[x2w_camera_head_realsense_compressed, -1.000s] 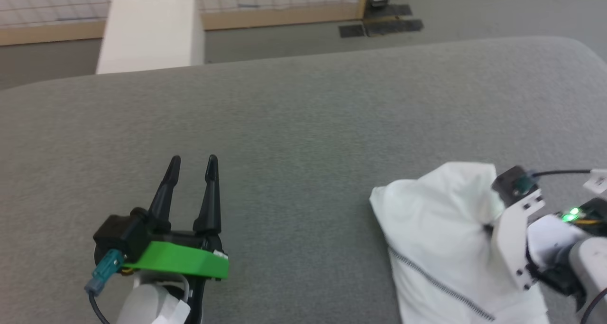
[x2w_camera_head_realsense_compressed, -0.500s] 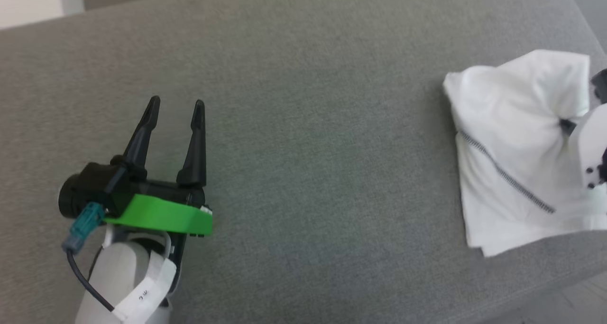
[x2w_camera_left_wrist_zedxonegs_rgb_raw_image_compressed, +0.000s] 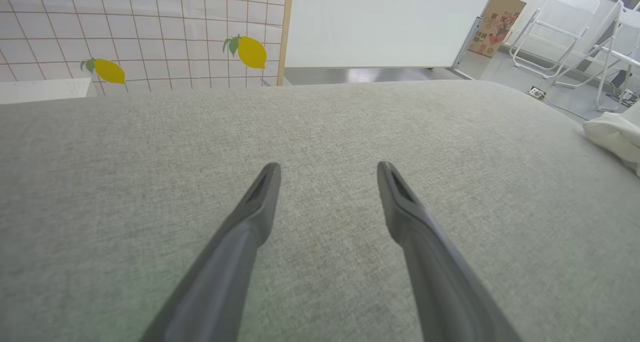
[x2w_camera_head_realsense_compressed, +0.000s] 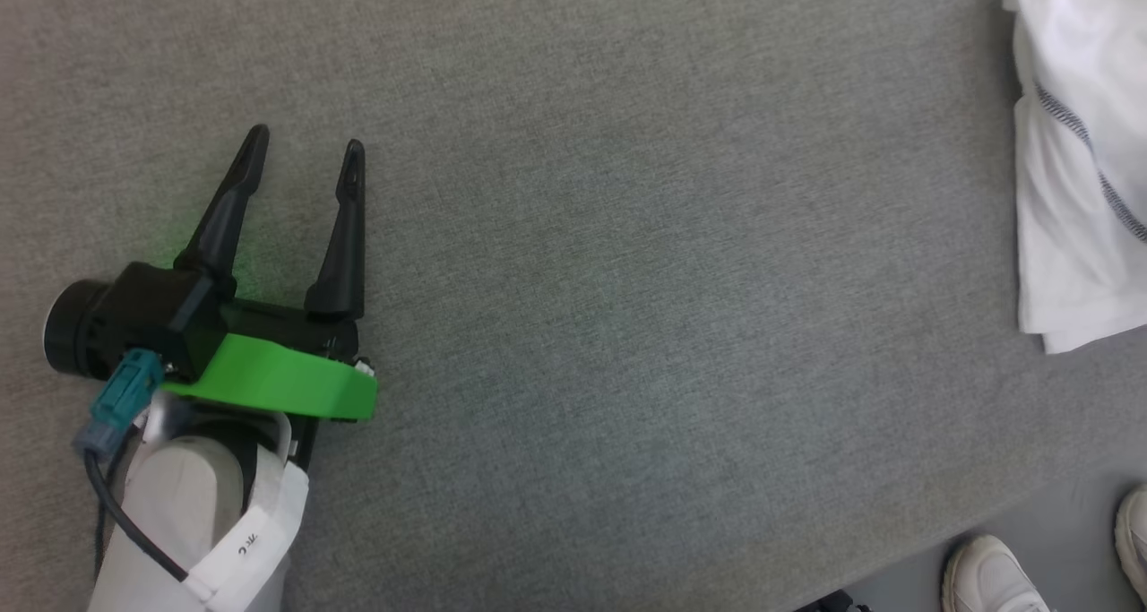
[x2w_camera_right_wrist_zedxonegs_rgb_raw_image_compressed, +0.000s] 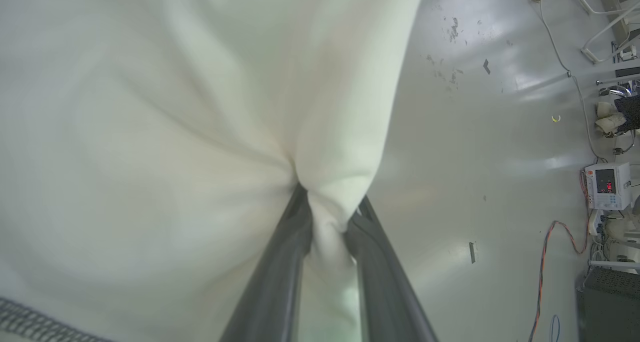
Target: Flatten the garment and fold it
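Note:
The white garment (x2w_camera_head_realsense_compressed: pixel 1071 200) with dark zigzag stitching lies bunched at the right edge of the grey padded surface (x2w_camera_head_realsense_compressed: pixel 627 236) in the head view. Its pale bulk (x2w_camera_left_wrist_zedxonegs_rgb_raw_image_compressed: pixel 617 134) also peeks in at the right of the left wrist view. In the right wrist view my right gripper (x2w_camera_right_wrist_zedxonegs_rgb_raw_image_compressed: pixel 330 202) is shut on a pinched fold of the garment (x2w_camera_right_wrist_zedxonegs_rgb_raw_image_compressed: pixel 150 131), the cloth squeezed between both fingers. My left gripper (x2w_camera_head_realsense_compressed: pixel 305 146) rests low over bare surface at the left, far from the garment, open with nothing between its fingers (x2w_camera_left_wrist_zedxonegs_rgb_raw_image_compressed: pixel 260 202).
A person's white shoes (x2w_camera_head_realsense_compressed: pixel 990 576) stand on the floor past the surface's near right edge. Beyond the far edge are a lemon-patterned grid wall (x2w_camera_left_wrist_zedxonegs_rgb_raw_image_compressed: pixel 150 36), a whiteboard (x2w_camera_left_wrist_zedxonegs_rgb_raw_image_compressed: pixel 380 21) and folding chairs (x2w_camera_left_wrist_zedxonegs_rgb_raw_image_compressed: pixel 555 21). The right wrist view shows glossy floor (x2w_camera_right_wrist_zedxonegs_rgb_raw_image_compressed: pixel 475 131) with cables and equipment.
The head camera has tilted down and swung left, so the whole picture shifted; the garment slid to the right edge. The right gripper keeps its hold on the cloth.

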Available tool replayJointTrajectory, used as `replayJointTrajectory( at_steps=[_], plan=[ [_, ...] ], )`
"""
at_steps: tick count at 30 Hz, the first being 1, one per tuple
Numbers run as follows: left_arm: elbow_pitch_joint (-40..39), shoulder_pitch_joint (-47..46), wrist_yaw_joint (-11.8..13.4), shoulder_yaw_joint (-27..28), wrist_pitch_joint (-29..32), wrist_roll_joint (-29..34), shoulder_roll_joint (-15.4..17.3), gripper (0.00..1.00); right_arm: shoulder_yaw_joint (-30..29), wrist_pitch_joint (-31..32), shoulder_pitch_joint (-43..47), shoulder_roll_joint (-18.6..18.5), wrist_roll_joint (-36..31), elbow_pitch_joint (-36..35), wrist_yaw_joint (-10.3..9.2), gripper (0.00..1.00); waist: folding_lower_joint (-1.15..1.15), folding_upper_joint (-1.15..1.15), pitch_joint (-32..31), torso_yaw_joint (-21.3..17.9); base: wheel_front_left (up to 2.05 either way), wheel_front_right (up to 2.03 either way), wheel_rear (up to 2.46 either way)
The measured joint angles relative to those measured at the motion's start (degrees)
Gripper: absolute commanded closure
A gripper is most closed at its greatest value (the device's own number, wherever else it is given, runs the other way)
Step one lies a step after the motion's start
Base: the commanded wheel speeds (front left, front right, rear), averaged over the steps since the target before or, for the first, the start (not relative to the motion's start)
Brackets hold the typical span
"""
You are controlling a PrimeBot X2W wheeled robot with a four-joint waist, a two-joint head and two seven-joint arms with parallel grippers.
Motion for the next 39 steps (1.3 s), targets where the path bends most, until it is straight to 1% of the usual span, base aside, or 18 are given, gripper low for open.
replayJointTrajectory(
  at_steps=[5,6,7,10,14,18,22,25,29,32,34,35,36,37,39],
  plan=[
    [-2.4,-0.6,0.2,-0.2,0.6,0.2,0.2,0.0,-0.6,-4.3,-2.9,-0.3,-1.1,5.3,0.0,1.0,-0.01,0.0,2.7,0.1,0.0,0.0,0.0],
    [-2.7,-0.8,0.3,-0.2,0.8,0.2,0.2,0.0,-1.0,-5.5,-3.4,-0.3,-1.5,6.4,0.0,0.56,0.0,0.0,3.1,0.2,0.0,0.0,0.0],
    [-2.9,-0.9,0.4,-0.2,1.0,0.3,0.2,0.0,-1.0,-6.2,-4.0,-0.4,-2.3,7.6,0.0,0.0,-0.01,0.0,3.5,0.3,0.0,0.0,0.0],
    [-3.1,-0.9,0.5,-0.2,0.9,0.3,0.3,0.0,-1.7,-8.8,-5.5,-0.4,-3.3,10.4,-0.01,0.0,-0.01,0.0,3.8,0.8,0.0,0.0,0.0],
    [-1.9,-0.8,0.6,-0.2,0.0,0.0,0.2,0.0,-1.8,-11.8,-6.7,-0.5,-3.3,12.7,-0.01,0.0,-0.01,0.0,2.7,1.0,0.0,0.0,0.0],
    [1.0,-0.5,0.6,0.0,-2.2,-0.9,-0.3,0.0,-0.8,-15.9,-7.7,-1.2,-2.1,11.9,0.0,0.0,-0.01,0.0,0.4,1.3,0.0,0.0,0.0],
    [4.4,0.2,1.1,0.6,-5.1,-2.3,-1.6,0.0,1.9,-19.9,-8.1,-1.3,1.3,7.3,0.0,0.0,-0.01,0.0,-2.7,1.6,0.0,0.0,0.0],
    [7.0,1.4,1.3,1.5,-7.4,-4.2,-2.4,0.0,4.3,-22.1,-8.1,-0.6,4.8,1.3,0.0,0.0,-0.01,0.0,-5.6,2.1,0.0,0.0,0.0],
    [9.9,3.0,1.6,2.5,-9.8,-5.5,-3.5,0.0,5.8,-25.8,-6.8,0.6,5.2,-7.1,0.0,0.0,-0.01,0.0,-10.0,2.9,0.0,0.0,0.0],
    [11.5,4.1,2.1,3.7,-11.0,-6.8,-3.7,0.0,4.2,-27.6,-3.3,4.0,4.3,-12.6,-0.01,0.0,-0.01,0.0,-13.3,3.7,0.0,0.0,0.0],
    [12.5,4.9,2.6,4.5,-11.7,-7.1,-3.8,0.0,2.1,-29.1,0.0,7.8,3.1,-16.7,-0.01,0.0,-0.01,0.0,-15.6,4.3,0.0,0.0,0.0],
    [12.8,5.2,2.9,5.0,-12.2,-7.1,-3.9,0.0,0.1,-29.9,2.0,10.5,2.3,-19.0,-0.01,0.0,-0.01,0.0,-17.0,4.8,0.0,0.0,0.0],
    [13.2,5.7,3.7,6.1,-13.2,-7.1,-4.7,0.0,-3.3,-31.5,7.4,16.6,-0.1,-24.4,-0.02,0.0,-0.01,0.0,-19.9,5.9,0.0,0.0,0.0],
    [13.4,5.9,4.0,6.4,-13.3,-7.1,-4.9,0.0,-3.9,-31.8,9.0,18.1,-1.0,-25.8,-0.02,0.0,-0.01,0.0,-20.8,6.3,0.0,0.0,0.0],
    [14.0,6.3,4.2,6.7,-13.5,-7.3,-5.5,0.0,-6.1,-32.3,12.7,22.3,-2.3,-28.7,-0.02,0.0,-0.02,0.0,-22.5,7.2,0.0,0.0,0.0]
  ],
)
